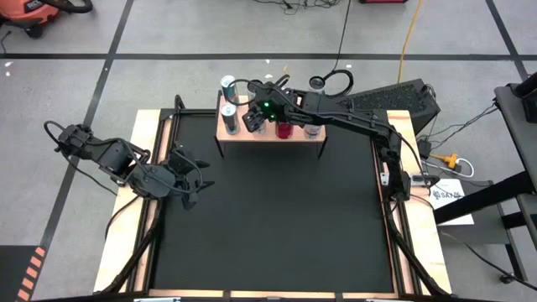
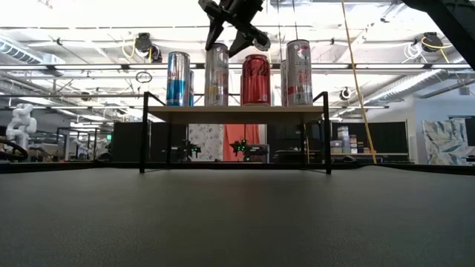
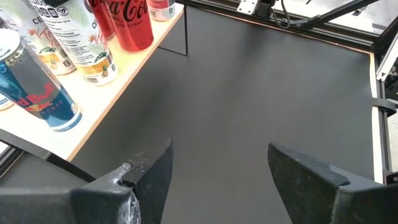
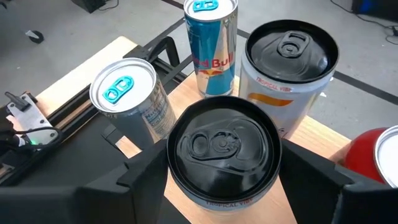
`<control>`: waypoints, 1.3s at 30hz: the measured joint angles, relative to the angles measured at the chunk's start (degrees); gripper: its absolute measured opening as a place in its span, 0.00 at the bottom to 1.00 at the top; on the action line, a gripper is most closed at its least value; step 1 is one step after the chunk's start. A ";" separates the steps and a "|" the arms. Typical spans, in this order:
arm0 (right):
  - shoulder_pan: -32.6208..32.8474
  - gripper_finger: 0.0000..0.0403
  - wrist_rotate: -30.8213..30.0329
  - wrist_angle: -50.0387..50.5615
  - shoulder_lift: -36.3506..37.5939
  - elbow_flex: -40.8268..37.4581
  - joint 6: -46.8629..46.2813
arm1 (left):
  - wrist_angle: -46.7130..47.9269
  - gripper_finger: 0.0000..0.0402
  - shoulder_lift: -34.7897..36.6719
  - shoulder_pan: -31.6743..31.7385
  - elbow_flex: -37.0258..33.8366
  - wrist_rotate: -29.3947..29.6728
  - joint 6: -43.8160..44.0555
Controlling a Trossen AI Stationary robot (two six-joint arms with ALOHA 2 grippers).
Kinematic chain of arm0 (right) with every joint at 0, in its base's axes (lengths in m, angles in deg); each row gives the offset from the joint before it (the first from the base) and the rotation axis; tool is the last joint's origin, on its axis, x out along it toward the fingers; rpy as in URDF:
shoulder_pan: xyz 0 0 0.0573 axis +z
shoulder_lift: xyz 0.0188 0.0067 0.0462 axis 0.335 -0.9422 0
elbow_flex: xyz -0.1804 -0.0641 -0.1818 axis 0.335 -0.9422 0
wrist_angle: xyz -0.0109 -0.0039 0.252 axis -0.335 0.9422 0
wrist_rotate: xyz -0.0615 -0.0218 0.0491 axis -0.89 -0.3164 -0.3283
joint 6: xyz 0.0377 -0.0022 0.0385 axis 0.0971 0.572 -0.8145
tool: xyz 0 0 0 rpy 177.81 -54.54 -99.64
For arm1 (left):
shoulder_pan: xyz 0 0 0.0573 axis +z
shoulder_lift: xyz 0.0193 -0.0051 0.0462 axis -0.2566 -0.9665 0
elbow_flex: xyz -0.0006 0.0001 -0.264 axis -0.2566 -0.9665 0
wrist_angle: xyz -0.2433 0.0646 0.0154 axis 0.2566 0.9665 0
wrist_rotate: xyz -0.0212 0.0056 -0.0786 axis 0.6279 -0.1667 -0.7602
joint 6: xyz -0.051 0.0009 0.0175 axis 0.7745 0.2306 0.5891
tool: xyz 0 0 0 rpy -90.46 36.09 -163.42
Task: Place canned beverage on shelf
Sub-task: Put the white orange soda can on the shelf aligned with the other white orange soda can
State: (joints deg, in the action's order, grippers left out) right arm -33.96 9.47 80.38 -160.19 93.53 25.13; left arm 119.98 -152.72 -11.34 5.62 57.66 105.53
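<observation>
Shelf [image 1: 270, 134] carries a black-topped can [image 4: 222, 155] among the other cans, standing upright. Placement step looks complete; next move calls for opening the fingers to release the can. Right claw [image 4: 224, 177] straddles this can, fingers parted, contact uncertain. Left claw [image 3: 217, 168] waits released over the counter [image 1: 277, 218].

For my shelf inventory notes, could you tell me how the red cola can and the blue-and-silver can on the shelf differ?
The red cola can is wider and shorter; the blue-and-silver can is slimmer and a little taller. The cola can is red all over, the other blue and silver. The cola can stands mid-row, right of where the right gripper hangs; the blue-and-silver can stands at the left end. Both stand upright on the shelf, untouched.
</observation>
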 joint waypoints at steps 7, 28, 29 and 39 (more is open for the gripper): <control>0.00 0.62 0.04 -0.24 -0.02 0.00 -0.93 | 0.03 0.65 0.00 -0.01 0.00 0.01 -0.02; 0.04 0.65 1.81 -0.61 -0.02 0.00 -0.57 | 0.04 0.65 0.00 0.01 0.00 -1.08 0.01; 0.04 0.67 1.82 -0.59 -0.02 0.00 -0.11 | 0.04 0.65 0.00 -0.01 0.00 -1.13 0.01; 0.04 0.80 2.08 -0.22 -0.20 -0.15 0.89 | 0.03 0.65 0.00 -0.01 0.00 -1.15 0.01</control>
State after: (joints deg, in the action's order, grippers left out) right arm -33.92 11.55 80.15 -160.39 93.38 26.02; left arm 120.00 -152.72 -11.35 5.62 56.51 105.54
